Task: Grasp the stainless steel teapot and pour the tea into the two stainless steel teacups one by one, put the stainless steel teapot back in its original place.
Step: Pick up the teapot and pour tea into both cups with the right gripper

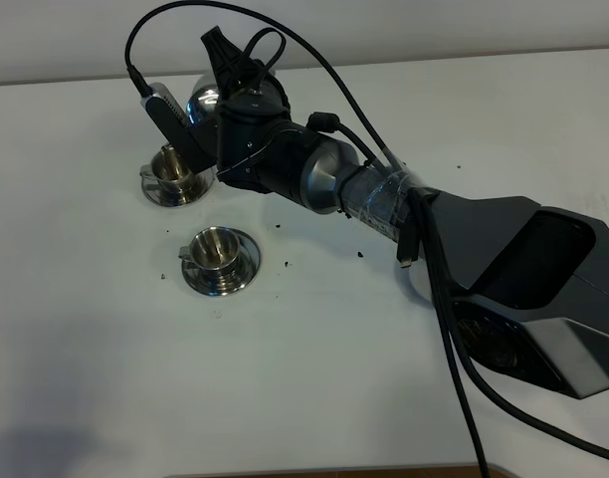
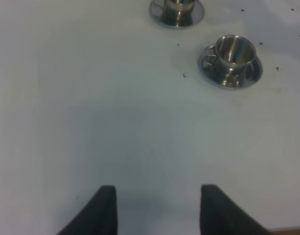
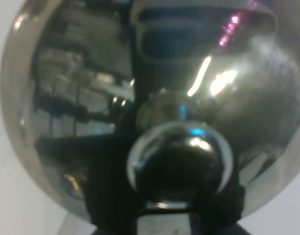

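Note:
The stainless steel teapot [image 1: 203, 97] is up above the far left of the table, mostly hidden behind my right gripper [image 1: 222, 60], which holds it. In the right wrist view its domed lid [image 3: 91, 73] and round knob [image 3: 179, 161] fill the frame, and the dark fingers close in at the pot's edge around a steel part. One stainless steel teacup [image 1: 172, 165] on its saucer sits just in front of the pot. The other cup [image 1: 216, 249] sits nearer, and it looks empty in the left wrist view [image 2: 233, 51]. My left gripper [image 2: 157, 210] is open over bare table. No tea is visible.
The white table [image 1: 105, 349] has small dark crumbs [image 1: 288, 264] scattered around the cups. My right arm [image 1: 384, 199] and its cables cross the table from the lower right to the far left. The table's front edge [image 1: 334, 472] runs along the bottom.

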`<action>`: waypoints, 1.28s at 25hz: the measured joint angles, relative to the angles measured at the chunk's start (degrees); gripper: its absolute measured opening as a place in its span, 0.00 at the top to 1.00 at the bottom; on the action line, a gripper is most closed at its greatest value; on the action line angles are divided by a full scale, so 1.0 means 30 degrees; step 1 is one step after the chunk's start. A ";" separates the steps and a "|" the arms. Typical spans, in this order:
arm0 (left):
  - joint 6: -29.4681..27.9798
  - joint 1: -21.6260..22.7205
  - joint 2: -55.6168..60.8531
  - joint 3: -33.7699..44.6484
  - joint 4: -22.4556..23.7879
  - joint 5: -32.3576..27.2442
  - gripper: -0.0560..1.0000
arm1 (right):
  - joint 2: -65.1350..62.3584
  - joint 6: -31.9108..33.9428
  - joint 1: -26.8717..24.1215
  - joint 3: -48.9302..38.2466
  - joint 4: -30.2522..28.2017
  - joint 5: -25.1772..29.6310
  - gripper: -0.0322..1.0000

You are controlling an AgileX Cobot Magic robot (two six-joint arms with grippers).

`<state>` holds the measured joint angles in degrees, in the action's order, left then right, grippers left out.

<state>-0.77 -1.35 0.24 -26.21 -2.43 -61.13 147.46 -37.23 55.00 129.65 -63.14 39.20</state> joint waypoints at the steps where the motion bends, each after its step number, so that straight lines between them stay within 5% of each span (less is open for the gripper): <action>1: 0.0000 0.0000 0.0000 0.0000 0.0000 0.0000 0.52 | 0.0000 -0.0047 0.0000 0.0000 -0.0048 -0.0089 0.78; 32: 0.0000 0.0000 0.0000 0.0000 0.0000 0.0000 0.52 | 0.0000 -0.0180 -0.0781 0.0000 -0.2407 -0.0851 0.78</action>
<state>-0.77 -1.35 0.24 -26.21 -2.43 -61.13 147.46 -37.77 52.66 129.65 -70.36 36.65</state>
